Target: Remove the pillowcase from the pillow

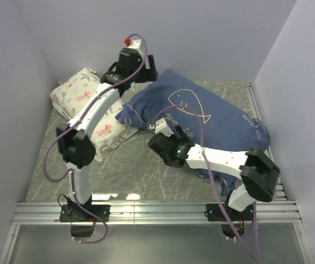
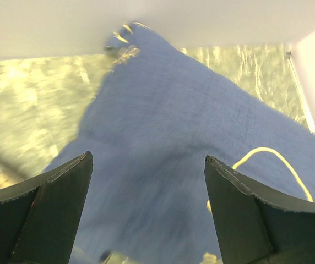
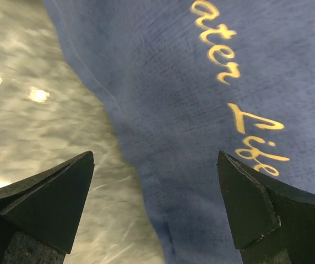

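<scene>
Top view, pillowcase (image 1: 207, 118): navy-blue cloth, puffed and softly wrinkled. It lies slantwise on the right half of the desk (image 1: 146, 176), from the far middle to the right wall. What fills it is hidden.
Top view, print: a cream fish outline (image 1: 189, 103) with thin script under it.
Top view, desk: flat, glossy, with a grey-green marbled surface.
Top view, floral pillow (image 1: 76, 91): white and plump with small colourful prints, at the far left. Its near end lies just beside the pillowcase's left end.
Top view, left gripper (image 1: 149, 67): at the far corner of the pillowcase; how wide it is I cannot tell here.
Top view, right gripper (image 1: 160, 127): black, over the near-left edge of the pillowcase.
Left wrist view, left gripper (image 2: 147, 157): two dark wedge-shaped fingers spread wide, holding nothing.
Left wrist view, pillowcase (image 2: 168, 121): blurred woven blue cloth that narrows to a corner at the top, with a curved yellow line at the right. The marbled desk (image 2: 31, 93) is beside it.
Right wrist view, right gripper (image 3: 156, 154): fingers wide apart and empty, above the hem.
Right wrist view, pillowcase (image 3: 168, 110): fine weave with creases and a folded hem. The yellow script (image 3: 240, 82) reads "ater Life". The shiny desk (image 3: 31, 126) is at the left.
</scene>
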Controlling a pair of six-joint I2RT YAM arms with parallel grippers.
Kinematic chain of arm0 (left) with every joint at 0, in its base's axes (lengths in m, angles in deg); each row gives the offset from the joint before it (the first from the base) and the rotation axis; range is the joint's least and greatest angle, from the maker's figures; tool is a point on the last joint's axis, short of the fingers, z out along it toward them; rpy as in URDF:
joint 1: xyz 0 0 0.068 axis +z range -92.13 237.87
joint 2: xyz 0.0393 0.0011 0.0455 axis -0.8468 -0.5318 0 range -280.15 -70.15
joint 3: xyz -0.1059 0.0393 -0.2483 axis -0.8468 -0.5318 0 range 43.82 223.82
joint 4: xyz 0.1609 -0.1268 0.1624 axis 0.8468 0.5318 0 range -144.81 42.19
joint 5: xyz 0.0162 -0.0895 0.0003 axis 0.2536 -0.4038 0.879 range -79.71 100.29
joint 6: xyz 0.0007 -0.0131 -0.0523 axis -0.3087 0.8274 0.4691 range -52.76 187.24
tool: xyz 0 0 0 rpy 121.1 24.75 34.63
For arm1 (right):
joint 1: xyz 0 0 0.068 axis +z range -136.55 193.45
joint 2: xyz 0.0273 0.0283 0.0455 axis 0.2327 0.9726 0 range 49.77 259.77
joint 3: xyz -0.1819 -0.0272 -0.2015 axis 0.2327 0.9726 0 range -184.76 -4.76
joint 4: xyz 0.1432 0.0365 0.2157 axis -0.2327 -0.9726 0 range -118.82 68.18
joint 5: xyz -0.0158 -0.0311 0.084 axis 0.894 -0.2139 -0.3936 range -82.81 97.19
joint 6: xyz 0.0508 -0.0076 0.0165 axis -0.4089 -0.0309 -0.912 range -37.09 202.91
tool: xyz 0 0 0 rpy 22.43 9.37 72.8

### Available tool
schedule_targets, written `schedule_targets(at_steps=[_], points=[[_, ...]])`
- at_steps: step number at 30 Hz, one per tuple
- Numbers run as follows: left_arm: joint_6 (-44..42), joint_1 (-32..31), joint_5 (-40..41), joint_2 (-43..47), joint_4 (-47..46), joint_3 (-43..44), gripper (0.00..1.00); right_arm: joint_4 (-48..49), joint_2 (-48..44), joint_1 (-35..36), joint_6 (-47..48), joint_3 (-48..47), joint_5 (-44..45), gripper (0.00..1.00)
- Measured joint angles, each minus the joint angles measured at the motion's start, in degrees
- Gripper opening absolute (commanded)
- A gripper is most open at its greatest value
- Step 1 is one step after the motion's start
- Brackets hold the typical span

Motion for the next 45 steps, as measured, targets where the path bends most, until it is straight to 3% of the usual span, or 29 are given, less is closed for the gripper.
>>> schedule_targets(at_steps=[7, 12, 15, 16, 19, 23, 27, 32, 39, 42, 45], points=[[4.17, 2.97, 2.14, 20.24, -3.87, -17.86, 0.88, 2.91, 16.44, 0.98, 4.09, -6.16, 13.84, 1.00], [5.22, 2.36, 2.21, 27.39, -6.49, -24.98, 0.88, 7.69, 23.19, 0.37, 8.20, -6.12, 22.12, 0.96], [5.31, 2.16, 2.16, 28.83, -6.99, -27.61, 0.88, 10.12, 24.37, -1.11, 10.38, -6.14, 24.76, 0.78], [5.31, 2.16, 2.16, 29.24, -7.02, -28.52, 0.88, 10.97, 24.39, -1.66, 11.28, -6.14, 25.40, 0.50], [5.29, 2.16, 2.19, 30.32, -6.88, -30.40, 0.88, 13.22, 24.17, -3.48, 14.05, -6.23, 26.99, 0.00], [5.31, 2.16, 1.95, 32.52, -7.26, -32.92, 0.88, 13.60, 22.75, -5.46, 14.91, -6.78, 25.94, 0.00], [5.75, 2.16, 1.49, 35.34, -7.91, -35.93, 0.88, 7.23, 19.85, -7.17, 13.55, -12.11, 20.24, 0.00], [6.36, 2.16, 0.39, 38.40, -9.57, -40.61, 0.88, -6.62, 16.59, -10.08, 8.44, -28.59, 7.02, 0.00], [6.40, 2.16, -1.01, 40.26, -10.38, -42.88, 0.89, -18.73, 12.31, -17.14, 2.84, -52.02, -10.51, 0.00], [7.23, 2.03, -2.51, 40.72, -11.98, -43.82, 0.89, -19.39, 8.22, -22.82, -0.42, -51.82, -17.64, 0.00], [7.45, 0.63, -3.06, 40.68, -13.68, -45.88, 0.90, -18.05, 2.60, -29.88, -3.98, -42.69, -23.89, 0.00]])
